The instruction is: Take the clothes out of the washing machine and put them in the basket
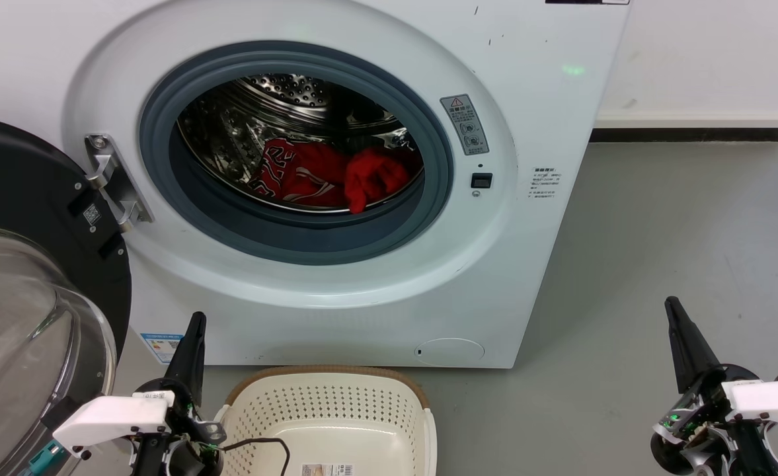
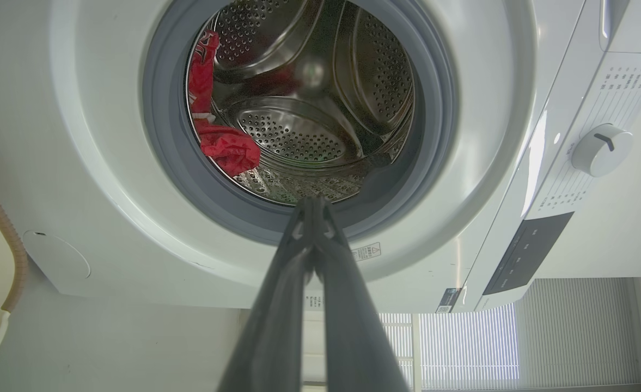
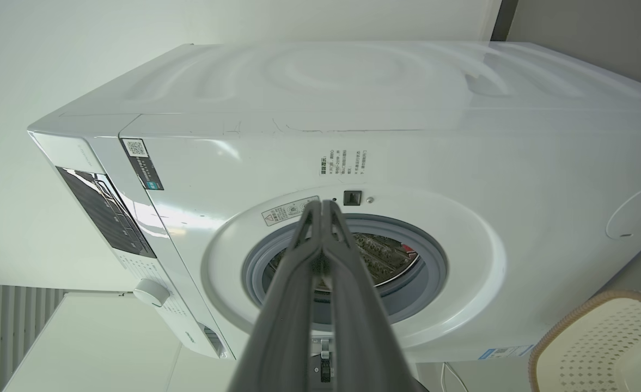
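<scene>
The washer (image 1: 534, 99) stands with its door (image 1: 25, 311) swung wide to the left. Both clothes (image 1: 336, 175) lie in the drum (image 1: 283, 89), low and toward the front. The striped garment (image 1: 286, 173) is on the left. The plain garment (image 1: 374, 175) touches it on the right and droops toward the grey seal (image 1: 296, 238). On the floor (image 1: 660, 231) just before the washer sits the basket (image 1: 326, 402), its bare bottom showing a label (image 1: 326, 470).

The left gripper (image 1: 196, 318) hangs beside the basket's left corner, just right of the door. The right gripper (image 1: 671, 304) is well apart on the right, over the floor. Each has its fingers pressed together with nothing between them, and the wrist views make that plain.

From the head you see the door and both grippers together. The left wrist looks straight into the drum, showing its ribs and back wall, the clothes bunched at one side, plus the dial (image 2: 601, 149) and dark panel (image 2: 527, 253). The right wrist takes in the washer's front and side, with a sliver of red through the porthole and the basket's rim at the corner.
</scene>
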